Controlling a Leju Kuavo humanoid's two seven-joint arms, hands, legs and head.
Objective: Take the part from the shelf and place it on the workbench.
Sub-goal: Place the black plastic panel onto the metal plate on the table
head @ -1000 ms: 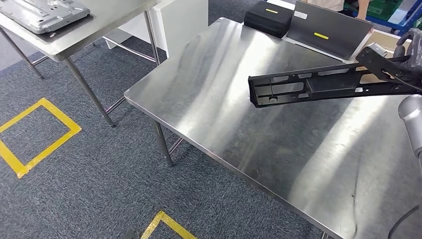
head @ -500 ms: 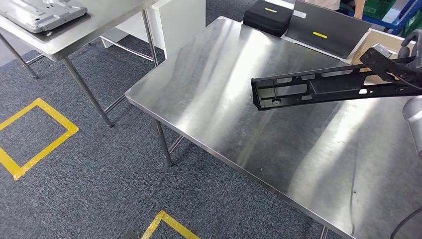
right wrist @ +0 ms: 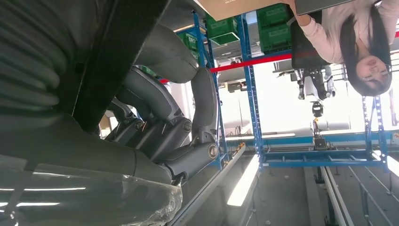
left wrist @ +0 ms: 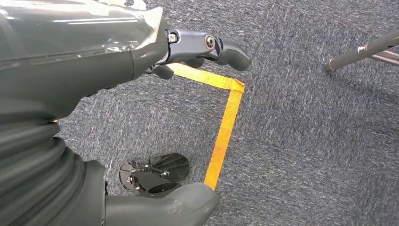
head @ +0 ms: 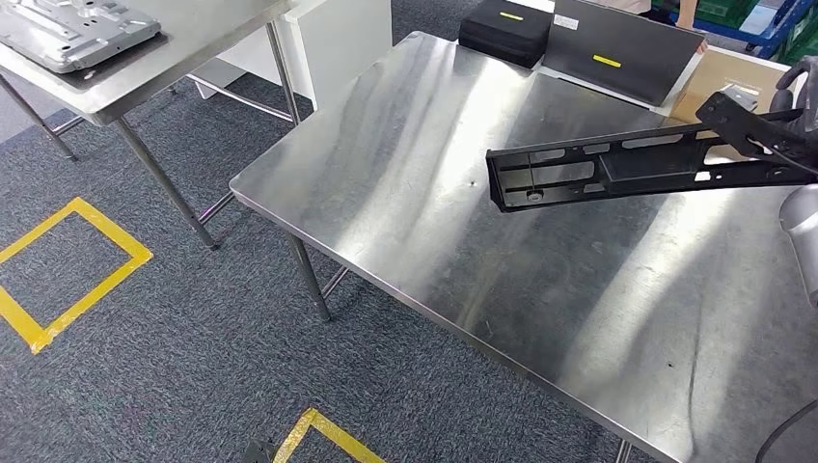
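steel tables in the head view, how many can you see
2. The big workbench sits centre-right under the held black part. A smaller steel table stands at top left, carrying a grey metal plate. More may lie outside the frame.

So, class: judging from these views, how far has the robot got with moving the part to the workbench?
Done: the black part is off the shelf, gripped at one end by the right hand.
In hand: it hangs level above the steel workbench, not touching it.
Left: lowering and releasing it. The left hand hangs over the carpet, holding nothing.
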